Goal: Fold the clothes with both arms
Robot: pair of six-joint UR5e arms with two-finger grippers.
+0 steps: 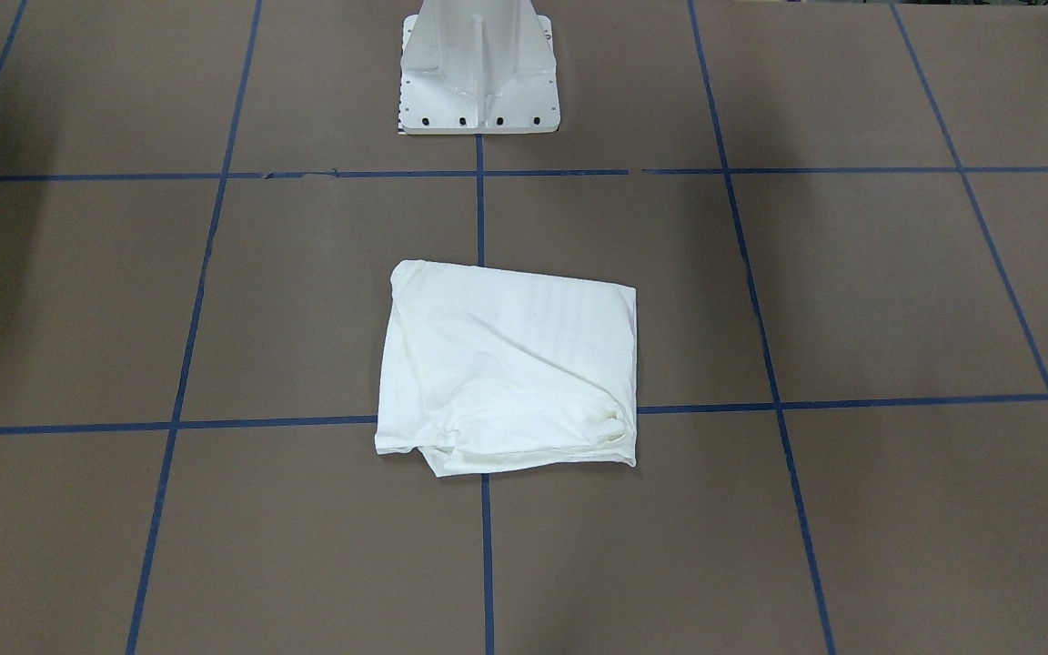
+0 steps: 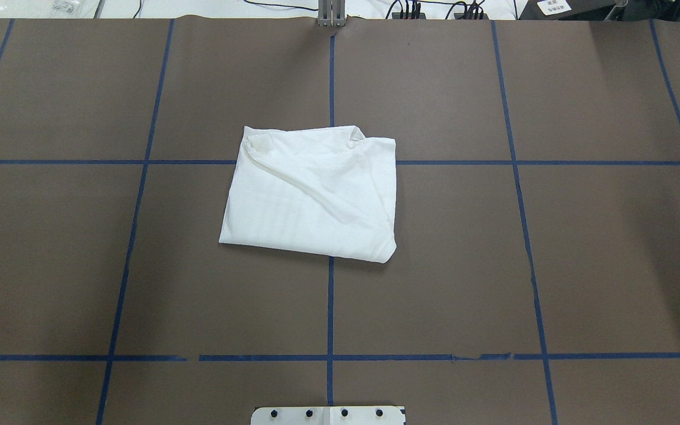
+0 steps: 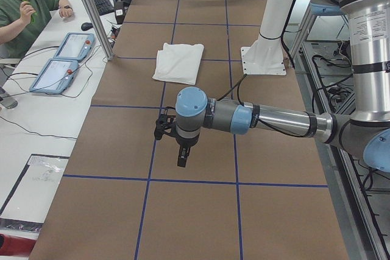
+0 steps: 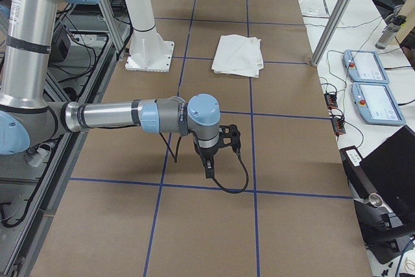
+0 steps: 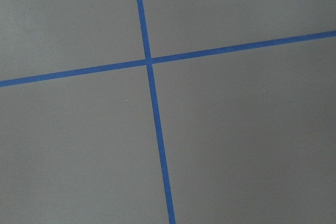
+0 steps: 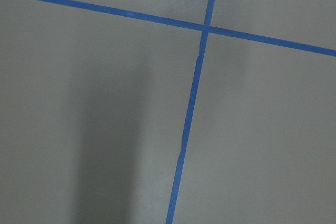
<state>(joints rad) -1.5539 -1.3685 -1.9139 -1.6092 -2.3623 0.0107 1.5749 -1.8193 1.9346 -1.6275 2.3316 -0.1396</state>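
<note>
The white shirt (image 1: 510, 364) lies folded into a rough rectangle at the middle of the brown table, with wrinkles and a loose fold along one edge (image 2: 310, 192). Neither arm is near it. In the exterior left view my left gripper (image 3: 161, 128) hangs over bare table well short of the shirt (image 3: 178, 62). The exterior right view shows my right gripper (image 4: 229, 135) likewise far from the shirt (image 4: 240, 55). I cannot tell whether either gripper is open or shut. Both wrist views show only brown table and blue tape lines.
The white pedestal base (image 1: 478, 82) stands on the robot's side of the shirt. Blue tape (image 2: 330, 295) splits the table into squares. Off the far edge are two teach pendants (image 3: 61, 59), aluminium posts (image 4: 337, 17) and a seated person (image 3: 24, 10).
</note>
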